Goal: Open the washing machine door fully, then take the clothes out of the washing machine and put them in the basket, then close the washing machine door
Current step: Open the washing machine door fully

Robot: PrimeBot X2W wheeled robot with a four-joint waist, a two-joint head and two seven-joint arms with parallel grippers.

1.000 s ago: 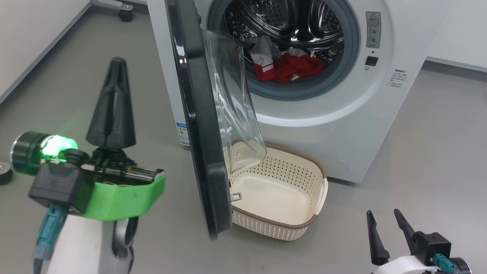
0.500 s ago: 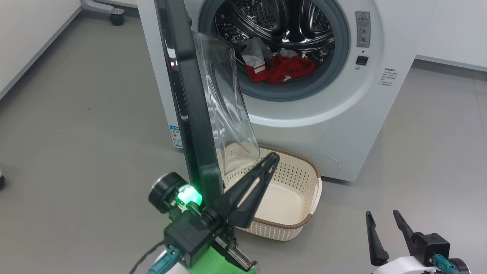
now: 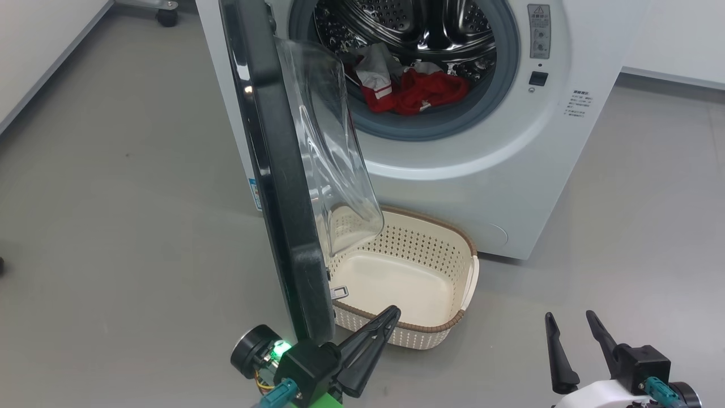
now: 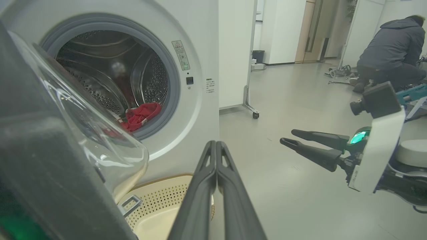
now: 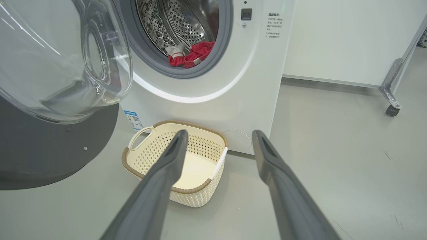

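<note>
Clothes (image 3: pixel 416 90) of red-and-white fabric lie inside the white front-loading washing machine (image 3: pixel 481 187), glossy black round door (image 3: pixel 272 170) open over the cream perforated basket (image 3: pixel 419 246) — left gripper (image 3: pixel 392 313) closed, right gripper (image 3: pixel 569 315) spread, both empty.

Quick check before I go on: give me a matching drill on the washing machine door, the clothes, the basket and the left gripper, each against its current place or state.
Things:
1. washing machine door
2. clothes
3. basket
4. left gripper

Places and states, shuffled:
A. empty, standing on the floor
B. shut, holding nothing
C. lying in the drum
D. swung out, not closed

Pairs: 1-D, 2-C, 3-A, 4-B.
</note>
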